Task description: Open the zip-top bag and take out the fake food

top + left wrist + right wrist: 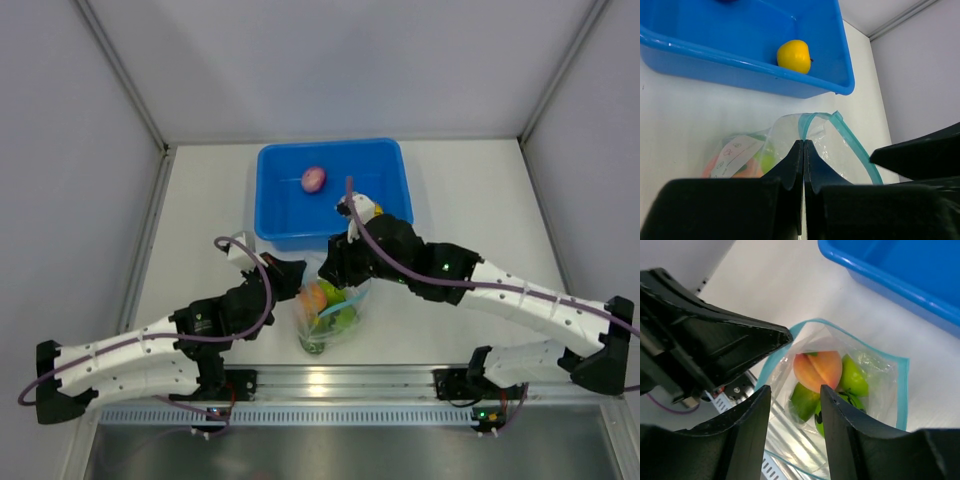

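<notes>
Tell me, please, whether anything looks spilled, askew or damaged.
Nothing stands out. The left gripper pinches the open zip-top bag by its rim, peach and green fruits inside; a yellow fruit and a pink fruit lie in the blue tub.

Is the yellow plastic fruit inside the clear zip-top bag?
No, the round yellow plastic fruit lies in the blue plastic tub, apart from the clear zip-top bag.

left arm (120,358), right arm (530,300) — white ribbed links, black joints | purple cables (235,238) | black wedge jaws
</notes>
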`<state>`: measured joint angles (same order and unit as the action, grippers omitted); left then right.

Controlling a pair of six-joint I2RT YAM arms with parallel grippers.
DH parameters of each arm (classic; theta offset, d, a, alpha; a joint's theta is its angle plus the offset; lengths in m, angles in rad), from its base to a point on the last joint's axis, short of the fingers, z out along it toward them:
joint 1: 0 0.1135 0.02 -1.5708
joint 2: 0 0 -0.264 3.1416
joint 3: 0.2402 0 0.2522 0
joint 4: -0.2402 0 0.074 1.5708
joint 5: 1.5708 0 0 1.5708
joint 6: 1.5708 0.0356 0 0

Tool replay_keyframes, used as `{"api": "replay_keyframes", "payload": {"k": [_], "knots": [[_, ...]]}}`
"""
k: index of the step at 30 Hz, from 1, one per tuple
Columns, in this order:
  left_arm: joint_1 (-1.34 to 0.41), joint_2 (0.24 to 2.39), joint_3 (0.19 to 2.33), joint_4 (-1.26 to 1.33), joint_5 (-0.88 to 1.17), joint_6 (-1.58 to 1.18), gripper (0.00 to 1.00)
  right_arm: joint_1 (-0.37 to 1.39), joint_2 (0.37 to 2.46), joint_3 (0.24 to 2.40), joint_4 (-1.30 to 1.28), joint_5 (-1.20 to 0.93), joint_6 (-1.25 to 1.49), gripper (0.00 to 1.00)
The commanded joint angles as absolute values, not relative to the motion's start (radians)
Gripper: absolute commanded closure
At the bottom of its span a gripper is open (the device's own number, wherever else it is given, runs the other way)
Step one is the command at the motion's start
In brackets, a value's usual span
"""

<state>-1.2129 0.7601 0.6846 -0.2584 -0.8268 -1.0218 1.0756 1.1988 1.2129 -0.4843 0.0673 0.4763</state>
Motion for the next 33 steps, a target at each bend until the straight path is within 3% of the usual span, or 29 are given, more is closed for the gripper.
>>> {"api": "replay_keyframes", "payload": {"k": [1,18,30,33], "knots": [[-1.216,0.755,0.723,-0.241,-0.813,-1.031,1.00,1.123,1.256,1.189,-0.549,0.233,0.523,0.56],[-1.216,0.792,0.726,-0.239,-0.796,-1.037,1.00,1.121,1.433,1.115,-0.525,0.245,0.482,0.57],[-1.216,0.804,0.713,-0.238,-0.798,-1.052,1.00,1.123,1.517,1.118,-0.537,0.235,0.460,0.65],[-1.216,0.807,0.712,-0.238,-0.795,-1.055,1.00,1.123,1.525,1.109,-0.525,0.236,0.457,0.71]]}}
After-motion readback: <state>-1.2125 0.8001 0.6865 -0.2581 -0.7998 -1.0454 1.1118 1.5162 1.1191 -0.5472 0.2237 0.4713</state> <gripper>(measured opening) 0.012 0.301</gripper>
